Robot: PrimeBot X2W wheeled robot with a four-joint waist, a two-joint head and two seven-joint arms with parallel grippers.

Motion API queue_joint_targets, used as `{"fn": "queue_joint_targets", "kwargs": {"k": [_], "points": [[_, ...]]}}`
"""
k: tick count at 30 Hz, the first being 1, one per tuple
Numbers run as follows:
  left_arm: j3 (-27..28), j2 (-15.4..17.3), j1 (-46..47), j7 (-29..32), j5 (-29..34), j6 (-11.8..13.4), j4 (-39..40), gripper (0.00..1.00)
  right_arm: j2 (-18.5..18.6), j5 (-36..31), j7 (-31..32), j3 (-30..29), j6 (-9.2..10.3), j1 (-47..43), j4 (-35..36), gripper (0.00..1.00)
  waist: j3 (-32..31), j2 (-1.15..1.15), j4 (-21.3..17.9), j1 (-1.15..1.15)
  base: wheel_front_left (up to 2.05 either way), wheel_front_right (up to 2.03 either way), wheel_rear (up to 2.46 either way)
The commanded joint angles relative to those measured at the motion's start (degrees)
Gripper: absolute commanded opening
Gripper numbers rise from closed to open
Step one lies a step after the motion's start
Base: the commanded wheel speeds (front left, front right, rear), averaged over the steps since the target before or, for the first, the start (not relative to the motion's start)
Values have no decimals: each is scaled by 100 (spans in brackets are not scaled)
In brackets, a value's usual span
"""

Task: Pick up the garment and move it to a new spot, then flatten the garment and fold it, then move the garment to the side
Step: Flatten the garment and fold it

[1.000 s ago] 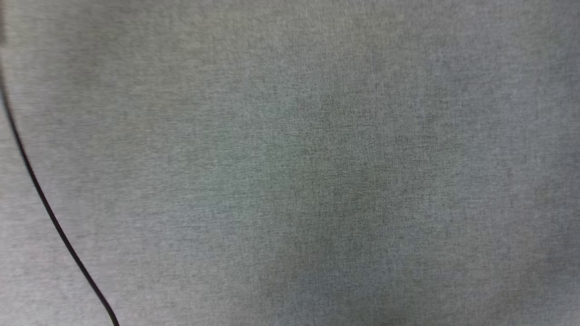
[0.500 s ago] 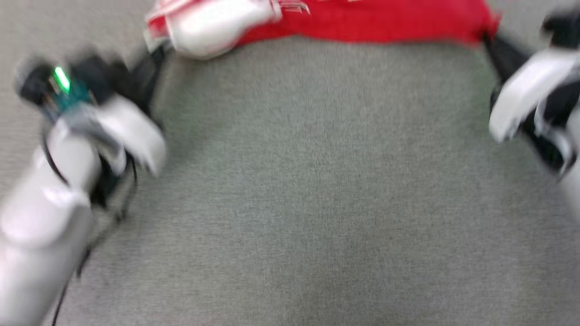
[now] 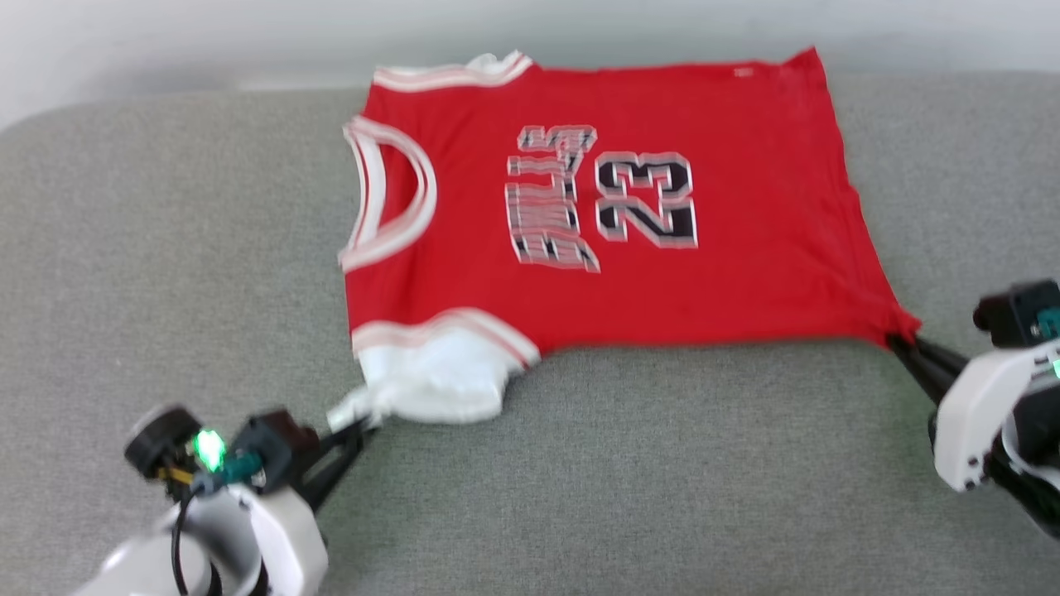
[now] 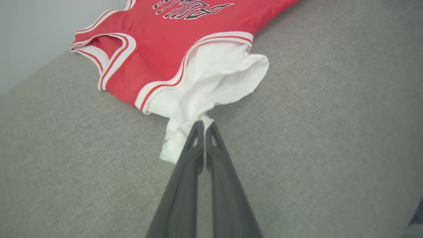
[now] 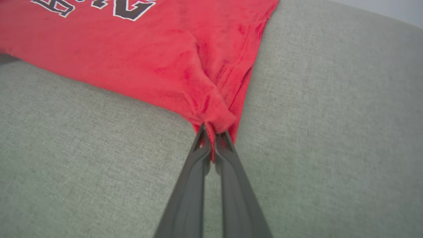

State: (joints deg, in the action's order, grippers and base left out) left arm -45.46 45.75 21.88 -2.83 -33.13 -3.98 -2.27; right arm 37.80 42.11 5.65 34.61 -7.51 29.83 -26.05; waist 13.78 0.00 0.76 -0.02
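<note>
One shirt point(image 3: 745, 273) lay spread face-up on the grey upholstered surface point(image 3: 621, 480), with its neck opening point(image 3: 389, 194) toward the left, its hem toward the right and its far edge close to the pale wall point(image 3: 248, 33); black lettering and a 23 showed on the chest. Fingers: left gripper point(image 3: 354, 429) was pinched tight on the bunched tip of the near white sleeve point(image 3: 439, 381), right gripper point(image 3: 901, 339) was pinched tight on the near red hem corner point(image 5: 214, 115), cloth drawn to a point at each. Count: one shirt, two grippers, two pinch points, both on the near edge.
</note>
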Motion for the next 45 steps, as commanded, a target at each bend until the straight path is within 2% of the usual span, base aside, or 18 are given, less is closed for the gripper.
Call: {"fn": "queue_joint_targets", "kwargs": {"k": [1,10,13,19,24,28,38,45], "points": [[-52,89,-257,66,-87,42,148,0,98,103,35,-30,4,-244,57,0,-191,0,1,2,0,0,0],[-306,543,-1202,419,-519,196,984,0,512,518,308,-300,4,-1341,410,0,-629,0,-24,2,0,0,0],[-446,631,-1507,554,-661,175,1225,0,648,645,412,-364,5,-1716,586,0,-752,0,-37,2,0,0,0],[-611,664,-2083,475,-889,398,1537,0,881,690,726,-546,5,-2387,901,0,-939,0,-138,2,0,0,0],[-683,605,-2406,238,-905,555,1622,0,891,763,832,-832,5,-2745,1187,0,-998,0,-233,2,0,0,0],[-529,523,-2393,34,-1048,624,1587,0,799,776,815,-1038,4,-2886,1454,0,-975,0,-255,2,0,0,0],[-60,700,-1785,-330,-934,503,1486,0,622,939,1079,-1550,4,-2700,1899,0,-750,0,-251,2,0,0,0],[217,525,-1063,-322,-837,423,1214,0,489,803,1387,-1756,3,-2270,2024,0,-376,0,-239,2,0,0,0]]}}
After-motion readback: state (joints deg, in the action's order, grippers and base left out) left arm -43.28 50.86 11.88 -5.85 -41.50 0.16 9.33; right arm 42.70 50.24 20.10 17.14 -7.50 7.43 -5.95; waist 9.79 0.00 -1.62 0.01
